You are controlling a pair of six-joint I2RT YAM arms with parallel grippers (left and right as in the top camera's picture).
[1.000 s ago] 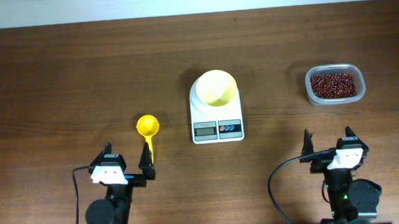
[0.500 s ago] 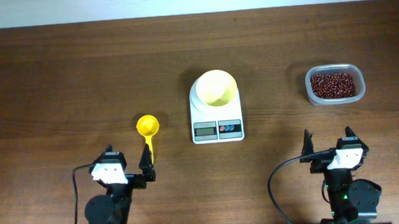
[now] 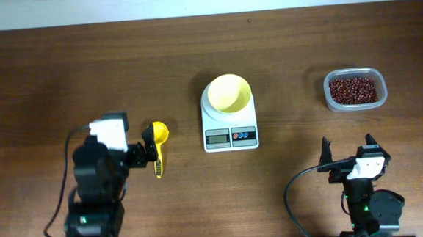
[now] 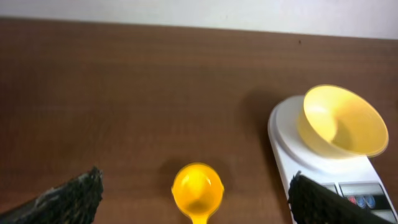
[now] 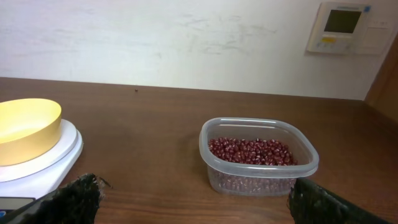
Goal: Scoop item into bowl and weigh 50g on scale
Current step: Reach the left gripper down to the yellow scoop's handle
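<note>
The pale yellow bowl stands empty on the white scale at the table's middle. The red-brown beans fill a clear tub at the far right. A yellow scoop lies left of the scale, handle toward me. My left gripper hovers open near the scoop; in the left wrist view the scoop sits between its spread fingers, with bowl and scale at right. My right gripper rests open near the front edge, facing the beans.
Bare brown wood lies between the scoop, the scale and the tub. A white wall runs along the table's far edge. In the right wrist view the bowl and scale sit at the left.
My left arm has lifted from its rest near the front edge and swung forward near the scoop. The right arm, bowl, scale and tub have not moved.
</note>
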